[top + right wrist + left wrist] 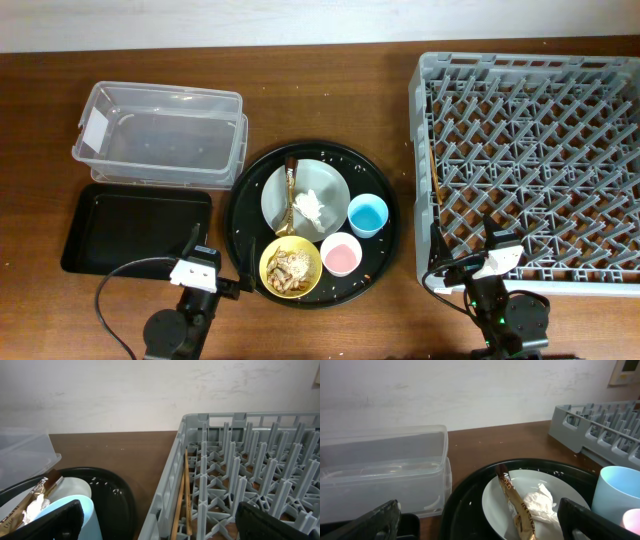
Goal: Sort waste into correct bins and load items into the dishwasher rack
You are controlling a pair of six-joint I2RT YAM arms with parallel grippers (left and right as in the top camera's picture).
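On the plate [335, 190], the wrapper [288, 195] is lying with its long axis near-to-far.
Both are sitting released and empty: left gripper [480, 522], right gripper [160, 520].

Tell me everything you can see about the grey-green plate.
The plate is round, pale grey-green and smooth, perhaps ceramic or plastic. It lies flat in the round black tray. A gold-brown stick wrapper lies across its left half, and a crumpled white paper wad rests near its middle, beside the wrapper.
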